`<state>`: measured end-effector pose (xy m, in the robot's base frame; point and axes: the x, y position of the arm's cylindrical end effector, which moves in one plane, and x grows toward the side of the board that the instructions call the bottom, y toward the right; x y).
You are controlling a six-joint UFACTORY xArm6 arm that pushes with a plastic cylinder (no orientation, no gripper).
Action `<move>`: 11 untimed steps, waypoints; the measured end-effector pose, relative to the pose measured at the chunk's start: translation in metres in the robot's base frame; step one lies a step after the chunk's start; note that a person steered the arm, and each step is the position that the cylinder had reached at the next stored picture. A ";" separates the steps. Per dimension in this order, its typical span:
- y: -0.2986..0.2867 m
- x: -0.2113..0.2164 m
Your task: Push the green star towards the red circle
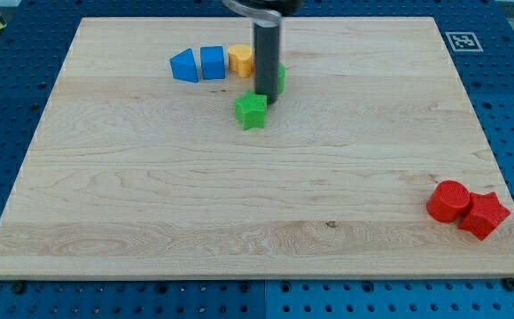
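– Where is the green star [251, 110]?

– Near the wooden board's [151, 204] top middle. My tip [265, 96] touches it at about one o'clock. It is just a rod and holds nothing.

– And the red circle [448, 200]?

– Far away at four o'clock, touching a red star [484, 214].

– What else?

– Two blue blocks [198, 64], a yellow block [240, 59] and another green block [280, 76] up top.

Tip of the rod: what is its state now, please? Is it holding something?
My tip: no gripper, holds nothing; it is at the upper right edge of the green star, seemingly touching.
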<state>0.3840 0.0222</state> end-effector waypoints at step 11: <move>-0.016 0.133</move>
